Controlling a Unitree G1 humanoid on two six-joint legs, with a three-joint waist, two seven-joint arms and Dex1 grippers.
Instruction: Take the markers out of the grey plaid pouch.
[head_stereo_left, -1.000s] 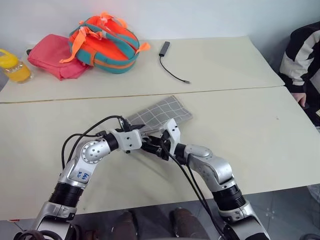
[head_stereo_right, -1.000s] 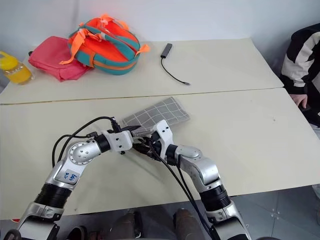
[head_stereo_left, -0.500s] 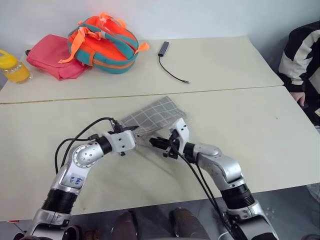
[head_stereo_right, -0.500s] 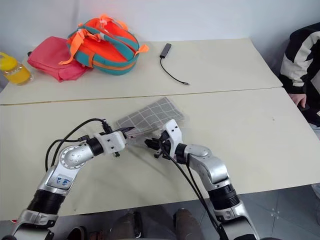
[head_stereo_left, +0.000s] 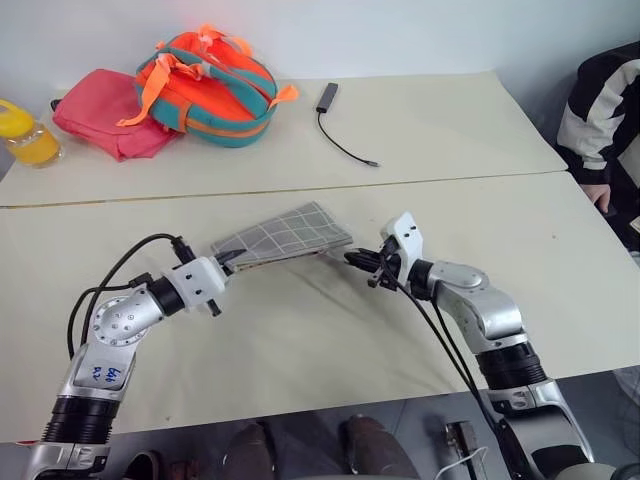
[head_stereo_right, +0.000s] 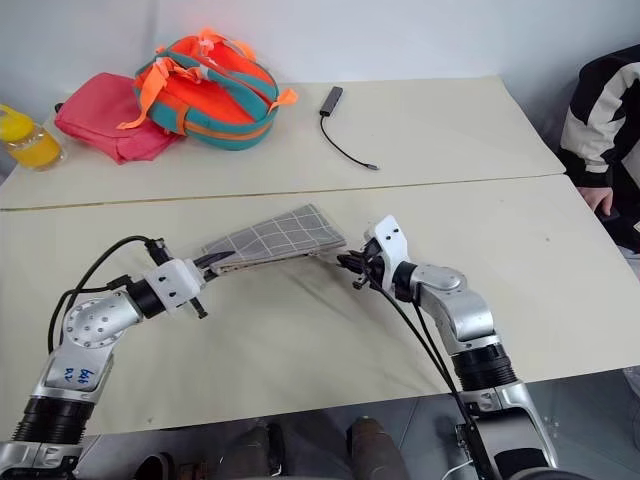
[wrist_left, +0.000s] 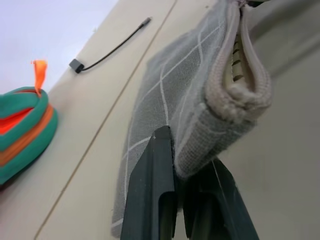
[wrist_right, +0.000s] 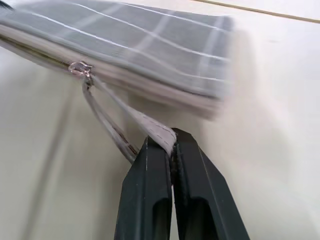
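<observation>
Flat grey plaid fabric pouch stretched above beige tabletop mid-area, between grippers. Left gripper fingers clamped on pouch end. Right gripper fingers pinched shut on grey zipper pull strap.

Arms apart, pouch now stretched.

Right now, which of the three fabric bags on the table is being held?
The grey plaid pouch, held at both ends; the pink bag and orange-teal backpack lie untouched at the far edge.
</observation>
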